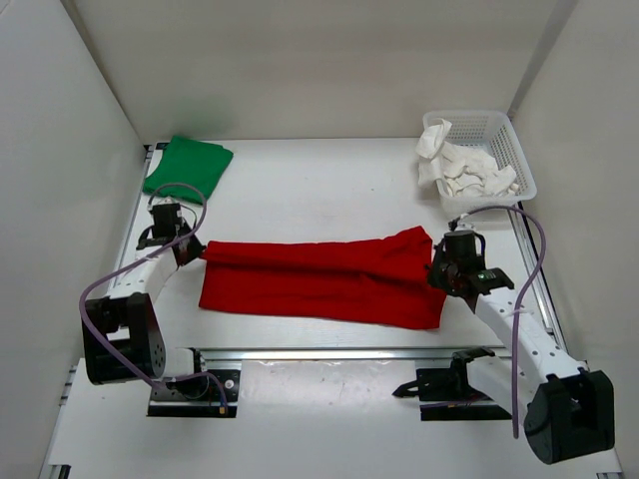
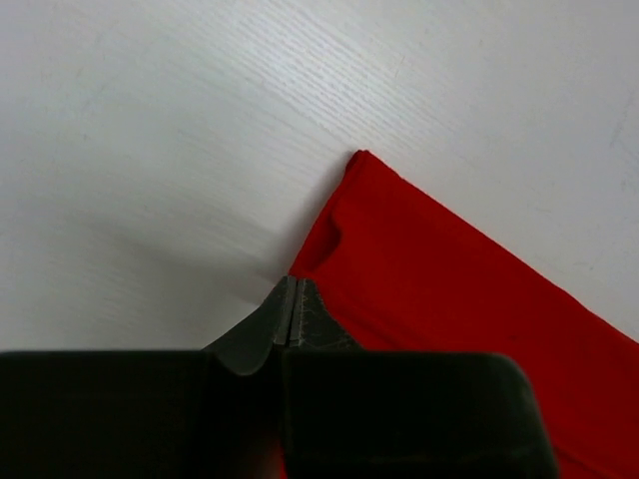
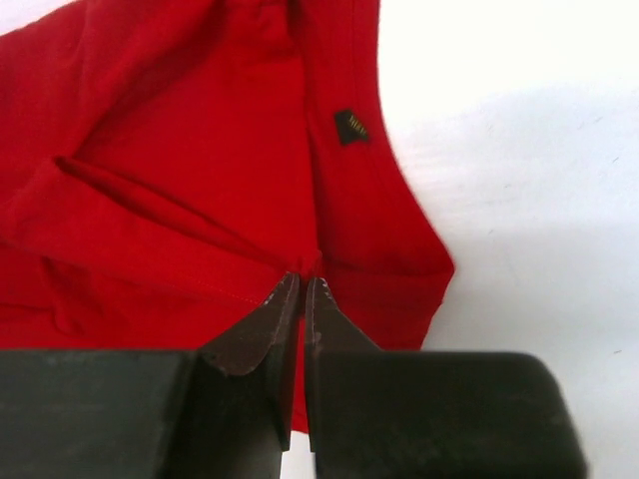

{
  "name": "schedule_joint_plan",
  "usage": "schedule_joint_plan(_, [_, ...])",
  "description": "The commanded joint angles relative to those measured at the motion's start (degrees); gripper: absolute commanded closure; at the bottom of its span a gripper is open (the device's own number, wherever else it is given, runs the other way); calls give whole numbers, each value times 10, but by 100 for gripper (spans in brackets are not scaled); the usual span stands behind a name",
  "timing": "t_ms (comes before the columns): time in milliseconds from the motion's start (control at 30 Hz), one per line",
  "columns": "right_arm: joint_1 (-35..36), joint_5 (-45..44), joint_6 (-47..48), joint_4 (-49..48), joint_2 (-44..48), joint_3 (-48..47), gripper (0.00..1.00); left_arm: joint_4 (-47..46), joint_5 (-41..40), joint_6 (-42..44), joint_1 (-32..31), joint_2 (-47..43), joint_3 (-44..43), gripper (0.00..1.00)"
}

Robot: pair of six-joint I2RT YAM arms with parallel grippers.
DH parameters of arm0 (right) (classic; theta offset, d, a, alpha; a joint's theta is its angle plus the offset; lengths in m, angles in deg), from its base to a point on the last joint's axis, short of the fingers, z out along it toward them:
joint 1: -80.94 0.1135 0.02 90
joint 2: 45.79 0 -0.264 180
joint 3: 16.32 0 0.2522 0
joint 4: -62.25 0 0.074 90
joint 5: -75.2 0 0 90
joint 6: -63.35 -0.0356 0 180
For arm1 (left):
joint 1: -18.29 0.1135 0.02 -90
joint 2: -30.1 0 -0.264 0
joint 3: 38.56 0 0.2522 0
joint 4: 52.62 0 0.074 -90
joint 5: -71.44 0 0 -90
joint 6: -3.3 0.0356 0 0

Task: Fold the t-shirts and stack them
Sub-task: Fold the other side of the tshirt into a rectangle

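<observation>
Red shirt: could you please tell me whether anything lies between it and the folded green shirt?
Nothing visible does. Bare table lies between the red shirt and the green shirt at the back left; the left claw, shut on the red shirt's left end, is the only thing nearby.

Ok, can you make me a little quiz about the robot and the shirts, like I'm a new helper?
1. True or false: the green t-shirt lies on the table, outside the basket.
2. Which shirt do the left gripper and the right gripper both pinch? A the white one, B the red t-shirt, C the green one.
3. Fill in: the crumpled t-shirt in the basket is ____.

Key: 1 true. 2 B. 3 white.
</observation>
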Motion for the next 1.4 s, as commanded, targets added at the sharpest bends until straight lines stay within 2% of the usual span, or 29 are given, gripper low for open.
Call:
schedule_joint_plan(0, [13, -17, -37, -18, 36, 21, 100, 29, 20, 9, 5, -7, 5, 91])
schedule_joint_plan(133, [13, -15, -58, -23, 68, 52, 100, 12, 69, -25, 52, -29, 33, 79])
schedule_joint_plan(233, [3, -15, -73, -20, 105, 78, 99, 4, 86, -42, 70, -50, 52, 53])
schedule_joint_plan(300, [7, -5, -81, -21, 131, 87, 84, 7, 74, -51, 69, -64, 45, 44])
schedule_joint_plan(400, [15, -23, -71, -12, 154, 81, 74, -25, 66, -83, 69, -107, 78, 48])
schedule_joint_plan(433, [14, -31, -66, -5, 154, 67, 73, -47, 67, -91, 58, -150, 98, 50])
schedule_joint_plan(500, [15, -26, -53, -15, 148, 40, 73, -82, 48, -94, -5, -184, 112, 52])
schedule_joint_plan(533, [19, -11, -46, -25, 132, 33, 75, -88, 46, -92, -24, -195, 116, 52])
schedule_joint_plan(567, [26, 9, -40, -47, 108, 24, 92, -90, 29, -91, -71, -193, 113, 53])
schedule_joint_plan(600, [40, 24, -33, -72, 91, 15, 100, -94, 16, -88, -116, -190, 110, 53])
schedule_joint_plan(633, [67, 29, -25, -97, 56, 8, 100, -99, 11, -91, -153, -180, 107, 53])
schedule_joint_plan(733, [135, 15, 6, -158, -41, -28, 100, -127, 31, -106, -207, -150, 103, 54])
schedule_joint_plan(900, [135, 76, 31, -226, -185, -61, 73, -178, 61, -128, -219, -113, 128, 55])
schedule_joint_plan(1000, [138, 62, 35, -253, -227, -68, 65, -205, 79, -128, -215, -101, 147, 55])
schedule_joint_plan(1267, [136, 105, 18, -292, -267, -58, 60, -247, 72, -140, -256, -127, 202, 55])
schedule_joint_plan(1367, [110, 173, 5, -317, -266, -35, 59, -259, 74, -151, -270, -129, 219, 55])
